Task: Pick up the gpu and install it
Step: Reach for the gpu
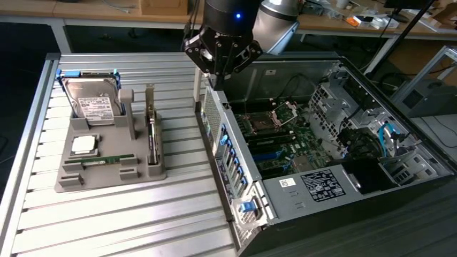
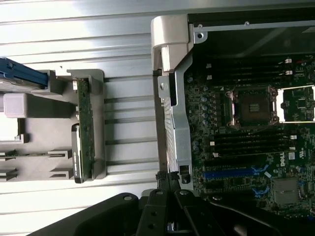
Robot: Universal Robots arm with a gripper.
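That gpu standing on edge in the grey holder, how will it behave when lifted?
The gpu is a thin board: probably stiff and light. Standing on edge in the grey holder, it may tip once freed.

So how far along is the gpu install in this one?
Nothing looks done yet: the gpu stands on edge in its slot in the grey holder tray, untouched. In hand: nothing; the gripper is shut and empty, hanging over the wall of the open computer case that faces the tray, apart from the card. Left: the pick-up and seating on the motherboard.
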